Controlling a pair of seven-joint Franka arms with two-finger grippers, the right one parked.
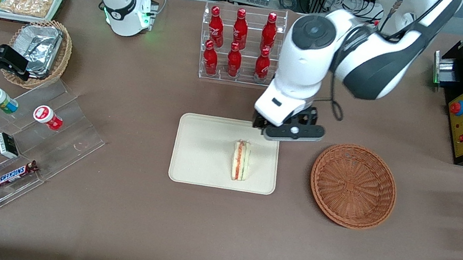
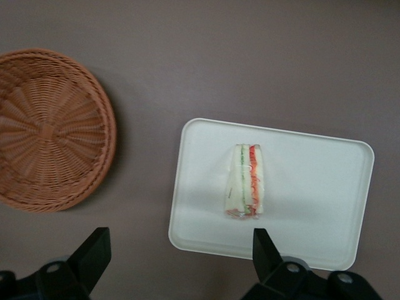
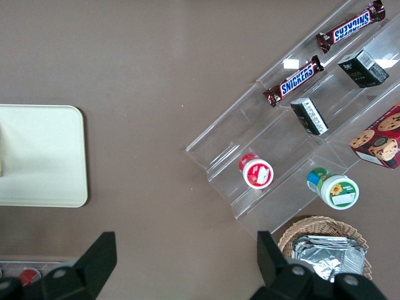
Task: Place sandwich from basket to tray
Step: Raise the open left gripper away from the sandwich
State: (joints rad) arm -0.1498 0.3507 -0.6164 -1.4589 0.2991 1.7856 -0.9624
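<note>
Now sandwich point(image 1: 241, 160) on tray point(image 1: 197, 162) — pincer point(image 2: 178, 250) spread above.

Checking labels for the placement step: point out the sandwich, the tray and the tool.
sandwich point(image 1: 241, 160), front view, on its striped cut edge.
tray point(image 1: 201, 151), front view, on its bare floor beside the sandwich.
tool point(image 2: 178, 253), left wrist view, midway between its open fingertips, above the table near the tray's rim.

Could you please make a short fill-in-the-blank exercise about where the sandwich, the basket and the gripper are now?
1. The sandwich lies on the ____.
2. The reddish-brown basket holds ____.
3. The gripper hangs above the table with its fingers ____.
4. The rack farther from the front camera than the tray holds six red ____.

Missing words: tray; nothing; open; bottles
</note>
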